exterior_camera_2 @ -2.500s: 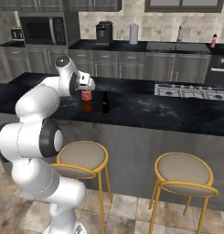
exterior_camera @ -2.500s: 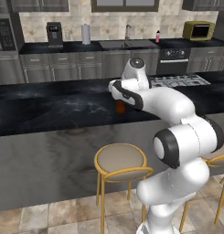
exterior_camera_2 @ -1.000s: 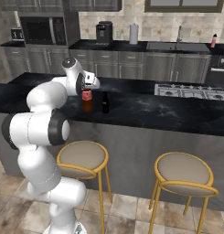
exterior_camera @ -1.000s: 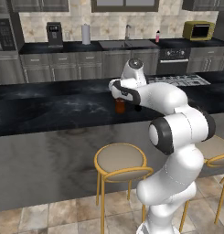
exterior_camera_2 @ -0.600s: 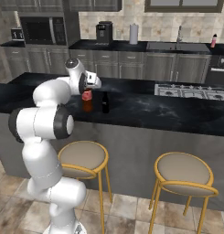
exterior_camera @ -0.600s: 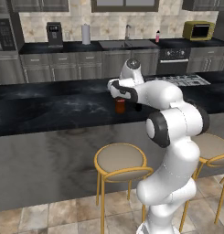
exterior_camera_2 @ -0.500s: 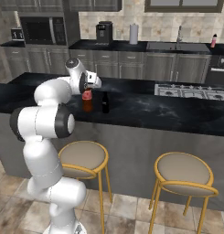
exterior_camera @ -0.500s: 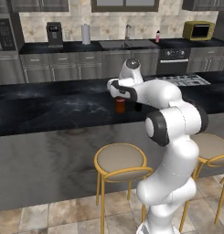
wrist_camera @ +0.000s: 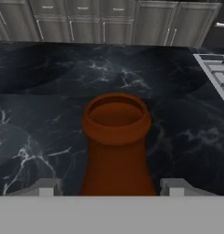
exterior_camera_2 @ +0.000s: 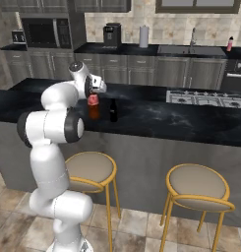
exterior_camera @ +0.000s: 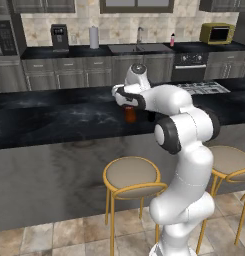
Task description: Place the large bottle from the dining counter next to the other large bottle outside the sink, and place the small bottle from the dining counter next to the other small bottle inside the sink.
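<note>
The step in hand looks like the pick-up of the large bottle (wrist_camera: 116,137) from the dining counter (exterior_camera: 59,117): the gripper (wrist_camera: 109,188) is brought down over the bottle, whose open mouth and neck rise between the 2 finger tips (wrist_camera: 176,187) in the hand view. The jaws stand on either side of the neck with a gap showing on both sides, so they are fairly wide and not yet pressing on the glass; nothing is held. The next move, as I judge it, calls for closing squarely on the neck or shoulder, then lifting straight up before any sideways travel, since a tall narrow bottle would tip if nudged off centre. The bottle stands upright on the dining counter, near its front edge and above the left of the 2 stools (exterior_camera_2: 90,170) seen in the right base view. A small dark bottle (exterior_camera_2: 112,110) stands just beside it on the counter, on the side toward the cooktop (exterior_camera_2: 205,98). The large bottle is brown glass with a thick rounded lip, a narrow neck widening downward and a red label (exterior_camera_2: 93,100) round it. The sink (exterior_camera_2: 191,50) lies well beyond the dining counter on the back counter, with the pink bottle (exterior_camera_2: 230,43) beside it, so a drive will be needed.
</note>
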